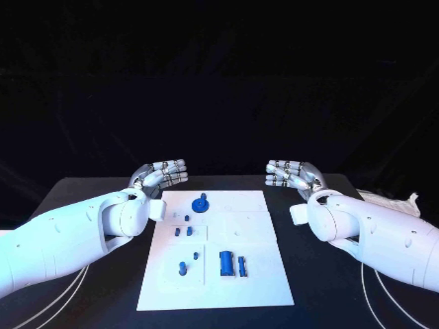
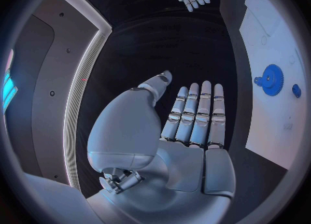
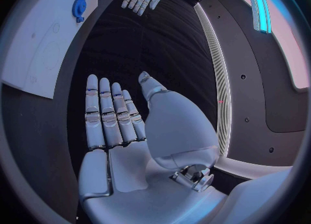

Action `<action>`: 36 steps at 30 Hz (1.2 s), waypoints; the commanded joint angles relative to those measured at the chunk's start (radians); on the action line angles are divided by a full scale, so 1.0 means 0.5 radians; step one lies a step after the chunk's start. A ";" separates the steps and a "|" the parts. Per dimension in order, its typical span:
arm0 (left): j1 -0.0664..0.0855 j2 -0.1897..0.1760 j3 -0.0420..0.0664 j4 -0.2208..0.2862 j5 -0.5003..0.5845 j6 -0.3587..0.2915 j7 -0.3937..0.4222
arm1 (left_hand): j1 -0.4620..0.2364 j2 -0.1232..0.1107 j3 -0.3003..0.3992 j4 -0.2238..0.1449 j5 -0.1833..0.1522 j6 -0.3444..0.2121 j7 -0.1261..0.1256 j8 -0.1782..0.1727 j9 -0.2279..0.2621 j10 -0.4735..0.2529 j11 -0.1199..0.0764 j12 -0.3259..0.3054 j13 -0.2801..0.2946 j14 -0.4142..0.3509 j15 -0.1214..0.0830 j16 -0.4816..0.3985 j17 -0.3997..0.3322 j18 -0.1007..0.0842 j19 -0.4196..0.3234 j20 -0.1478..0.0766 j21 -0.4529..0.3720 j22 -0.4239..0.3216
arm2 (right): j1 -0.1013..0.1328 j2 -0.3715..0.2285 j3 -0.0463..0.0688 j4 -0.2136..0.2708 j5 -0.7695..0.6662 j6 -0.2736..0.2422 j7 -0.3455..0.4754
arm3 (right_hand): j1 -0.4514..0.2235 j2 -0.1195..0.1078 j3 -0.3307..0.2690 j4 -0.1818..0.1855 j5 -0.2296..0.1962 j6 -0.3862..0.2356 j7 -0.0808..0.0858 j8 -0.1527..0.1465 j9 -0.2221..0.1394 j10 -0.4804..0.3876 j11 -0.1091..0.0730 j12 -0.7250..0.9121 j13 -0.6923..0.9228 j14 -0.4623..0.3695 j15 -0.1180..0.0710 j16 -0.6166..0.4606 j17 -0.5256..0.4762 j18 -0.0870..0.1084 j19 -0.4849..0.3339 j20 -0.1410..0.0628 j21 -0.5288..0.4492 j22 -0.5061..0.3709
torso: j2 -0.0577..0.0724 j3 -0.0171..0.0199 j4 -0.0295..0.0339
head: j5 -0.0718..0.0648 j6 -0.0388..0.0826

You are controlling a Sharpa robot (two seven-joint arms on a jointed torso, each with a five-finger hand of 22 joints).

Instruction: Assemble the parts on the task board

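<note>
Task board: the white task board (image 1: 249, 274) lies in the lower middle of the head view, flat on the black counter (image 1: 81, 188), between the two arms.
Gear: a blue gear (image 1: 201, 203) sits near the board's upper edge, left of centre; it also shows at the right of the left wrist view (image 2: 272, 79).
Small parts: three little blue pieces (image 1: 183, 232) lie just below the gear, and two more small blue pieces lie lower on the board's left half.
Longer parts: a blue block (image 1: 226, 263) and a slimmer blue piece (image 1: 242, 266) stand side by side, just apart, in the board's lower middle.
Left robot hand: the left robot hand (image 1: 162, 173) hangs off the board's upper left corner, palm up, fingers close together, holding nothing.
Right robot hand: the right robot hand (image 1: 291, 173) mirrors it off the upper right corner, its fingers also close together, holding nothing.
Progress: the blue pieces are spread over separate spots on the board; whether each is seated in its slot or only lying loose is too small to tell. With both hands clear of the board, the scene fits parts waiting to be fitted as well as parts already placed.
</note>
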 commanded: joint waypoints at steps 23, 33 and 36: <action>-0.063 -0.129 0.060 0.682 -0.188 -0.937 0.253 | -1.713 0.217 -0.501 -0.031 -0.259 -1.224 -0.330 -0.102 -0.078 -1.303 -0.290 -0.182 -0.075 -1.215 -0.249 -0.400 -0.278 -0.342 -0.989 -0.452 -0.244 -0.535 | 0.213 -0.139 -0.288 0.636 0.534 -0.674 0.359 | -1.773 0.016 -0.298 -0.073 -0.242 -1.157 -0.355 -0.075 -0.300 -1.312 -0.274 -0.078 -0.356 -1.327 -0.214 -0.222 -0.396 -0.351 -1.244 -0.394 -0.378 -0.265 | 0.031 0.0802 0.091 | 0.000 0.186; -0.063 -0.130 0.060 0.688 -0.190 -0.945 0.255 | -1.936 0.217 -0.690 -0.031 -0.259 -1.384 -0.330 -0.102 -0.078 -1.473 -0.290 -0.182 -0.075 -1.373 -0.249 -0.400 -0.278 -0.342 -1.116 -0.452 -0.244 -0.737 | 0.213 -0.139 -0.288 0.636 0.534 -0.674 0.359 | -2.005 0.016 -0.298 -0.073 -0.242 -1.309 -0.355 -0.075 -0.300 -1.483 -0.274 -0.078 -0.356 -1.501 -0.214 -0.222 -0.396 -0.351 -1.408 -0.394 -0.378 -0.265 | 0.031 0.0802 0.091 | 0.000 0.186; -0.063 -0.130 0.060 0.688 -0.190 -0.945 0.255 | -1.989 0.217 -0.690 -0.031 -0.259 -1.422 -0.330 -0.102 -0.078 -1.514 -0.290 -0.182 -0.075 -1.411 -0.249 -0.400 -0.278 -0.342 -1.145 -0.452 -0.244 -0.737 | 0.213 -0.139 -0.288 0.636 0.534 -0.674 0.359 | -2.060 0.016 -0.298 -0.073 -0.242 -1.345 -0.355 -0.075 -0.300 -1.524 -0.274 -0.078 -0.356 -1.542 -0.214 -0.222 -0.396 -0.351 -1.448 -0.394 -0.378 -0.265 | 0.031 0.0802 0.091 | 0.000 0.186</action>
